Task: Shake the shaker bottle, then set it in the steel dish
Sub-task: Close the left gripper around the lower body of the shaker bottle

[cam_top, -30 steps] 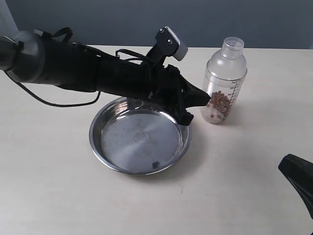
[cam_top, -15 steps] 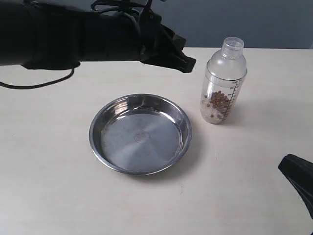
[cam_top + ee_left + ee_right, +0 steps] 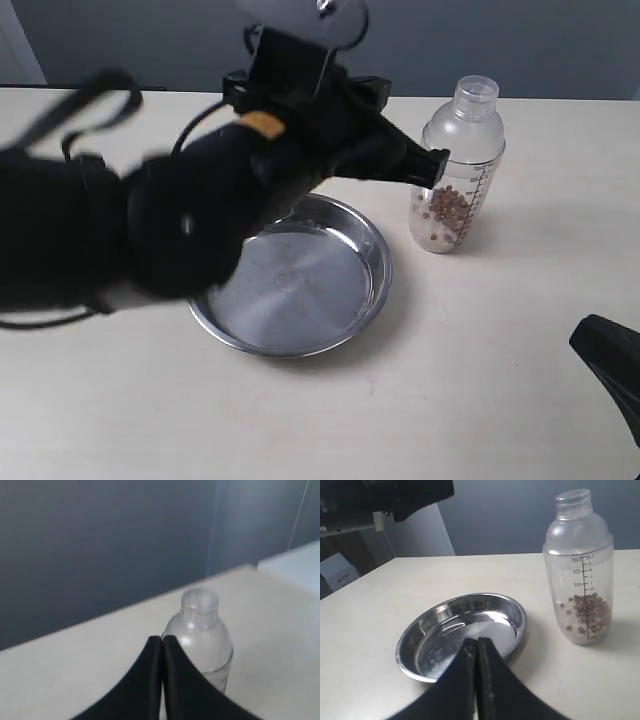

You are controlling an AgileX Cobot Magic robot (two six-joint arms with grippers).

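Cream table (image 3: 500,390) before a grey-blue wall (image 3: 560,40).

Right gripper (image 3: 476,641): dark fingers pressed together, tips over the near rim of the steel dish (image 3: 420,630). Shaker bottle (image 3: 577,570): upright on the table (image 3: 365,620), beyond the claw, off to one side, clear of the dish; brown and white bits inside.

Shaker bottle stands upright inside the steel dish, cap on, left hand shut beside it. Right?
No. The right wrist view shows the shaker bottle upright on the table beside the steel dish, not inside it. Its cap is on, and the left hand is shut beside it.
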